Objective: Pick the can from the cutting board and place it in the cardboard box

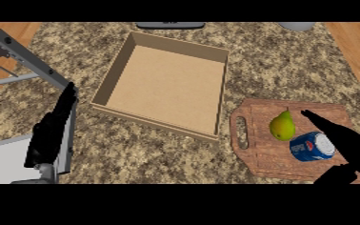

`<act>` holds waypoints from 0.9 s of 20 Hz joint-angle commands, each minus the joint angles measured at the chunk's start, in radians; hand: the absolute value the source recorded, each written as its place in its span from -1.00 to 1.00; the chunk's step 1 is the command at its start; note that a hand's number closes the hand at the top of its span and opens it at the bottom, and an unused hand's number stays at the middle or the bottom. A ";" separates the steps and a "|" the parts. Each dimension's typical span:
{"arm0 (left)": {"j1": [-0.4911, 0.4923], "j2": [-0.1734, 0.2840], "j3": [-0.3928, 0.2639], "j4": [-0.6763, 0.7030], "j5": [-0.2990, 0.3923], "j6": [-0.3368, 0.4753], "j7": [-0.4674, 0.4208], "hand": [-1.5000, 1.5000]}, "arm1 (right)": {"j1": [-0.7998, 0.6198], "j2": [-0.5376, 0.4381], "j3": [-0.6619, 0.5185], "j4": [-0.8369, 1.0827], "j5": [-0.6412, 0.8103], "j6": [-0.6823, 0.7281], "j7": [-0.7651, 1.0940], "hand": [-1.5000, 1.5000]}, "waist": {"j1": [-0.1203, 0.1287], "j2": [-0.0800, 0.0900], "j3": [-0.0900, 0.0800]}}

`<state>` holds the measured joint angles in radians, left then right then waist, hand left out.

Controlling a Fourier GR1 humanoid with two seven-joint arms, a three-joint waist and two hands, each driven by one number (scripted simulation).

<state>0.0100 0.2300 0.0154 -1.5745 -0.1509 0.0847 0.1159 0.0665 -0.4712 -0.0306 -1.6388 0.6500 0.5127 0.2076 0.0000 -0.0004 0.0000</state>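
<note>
Speckled brown-and-cream granite counter (162, 157) is filling nearly the whole frame, with strips of orange wood showing at the upper left and upper right corners. An open, shallow, square cardboard box (165, 83) is sitting at the centre, tilted slightly. A brown wooden cutting board (264, 157) with a handle slot is lying at the lower right, just beside the box's corner. On it a blue-and-white can (311, 147) is lying on its side, its label reading Pepsi. A yellow-green pear (282, 125) is resting just beside the can. The black right hand (337, 138) is reaching over the can, fingers straight and apart. The black left hand (53, 124) is showing at the left edge, fingers straight and together.
</note>
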 commanded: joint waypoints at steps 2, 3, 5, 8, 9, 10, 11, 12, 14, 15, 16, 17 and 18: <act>-0.033 -0.009 0.039 0.047 -0.014 -0.024 -0.014 0.00 | 0.007 0.018 -0.007 0.019 0.066 0.009 -0.050 -1.00 | -0.001 0.000 0.000; 0.014 -0.011 0.031 0.063 0.006 -0.044 -0.079 0.00 | 0.053 -0.017 -0.025 -0.032 0.035 0.052 -0.046 -1.00 | -0.003 0.000 0.000; 0.031 -0.022 0.000 -0.048 -0.045 -0.015 0.017 0.00 | -0.057 0.071 0.011 0.025 0.051 0.054 0.036 -1.00 | 0.003 0.000 0.000; -0.001 -0.023 0.034 0.029 -0.036 -0.021 -0.040 0.00 | -0.025 0.104 0.027 0.070 0.083 -0.014 -0.040 1.00 | 0.001 0.000 0.000; -0.043 -0.027 0.041 0.012 -0.016 -0.030 0.016 0.00 | -0.064 0.080 0.024 0.082 0.123 -0.048 -0.058 1.00 | 0.001 0.000 0.000; -0.011 -0.039 0.018 0.015 -0.042 -0.018 -0.009 0.00 | -0.030 0.062 0.025 0.129 0.166 -0.134 -0.141 1.00 | 0.001 0.000 0.000; 0.014 -0.014 0.037 -0.003 -0.009 -0.053 -0.025 0.00 | -0.066 0.011 -0.022 0.136 0.163 -0.131 -0.147 1.00 | 0.004 0.000 0.000; 0.030 -0.059 -0.005 0.008 -0.054 -0.007 -0.041 0.00 | -0.099 0.047 0.018 0.148 0.216 -0.185 -0.114 1.00 | 0.007 0.001 0.000; -0.024 -0.016 0.053 0.058 -0.018 -0.048 -0.035 0.00 | -0.022 0.064 0.029 0.108 0.252 -0.251 -0.141 1.00 | -0.001 0.000 0.000; 0.036 -0.029 0.036 0.014 -0.036 -0.036 -0.073 0.00 | 0.009 0.058 0.006 0.070 0.238 -0.253 -0.154 1.00 | -0.001 -0.001 0.000; -0.029 -0.033 0.034 0.052 -0.027 -0.039 -0.041 0.00 | -0.165 0.002 0.021 0.205 0.242 -0.215 -0.224 1.00 | 0.010 0.003 0.001; 0.002 -0.039 0.006 0.012 -0.035 -0.044 -0.042 0.00 | -0.234 -0.002 0.053 0.269 0.267 -0.239 -0.265 1.00 | 0.035 0.007 0.002; -0.048 -0.035 0.007 0.025 -0.033 -0.050 -0.023 0.00 | -0.318 -0.006 0.087 0.285 0.277 -0.203 -0.266 1.00 | 0.062 0.015 0.003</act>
<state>-0.0041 0.2001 0.0388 -1.5495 -0.1797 0.0443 0.0828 -0.0795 -0.4483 0.0041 -1.4637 0.8769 0.3195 0.0181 0.0209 0.0033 -0.0002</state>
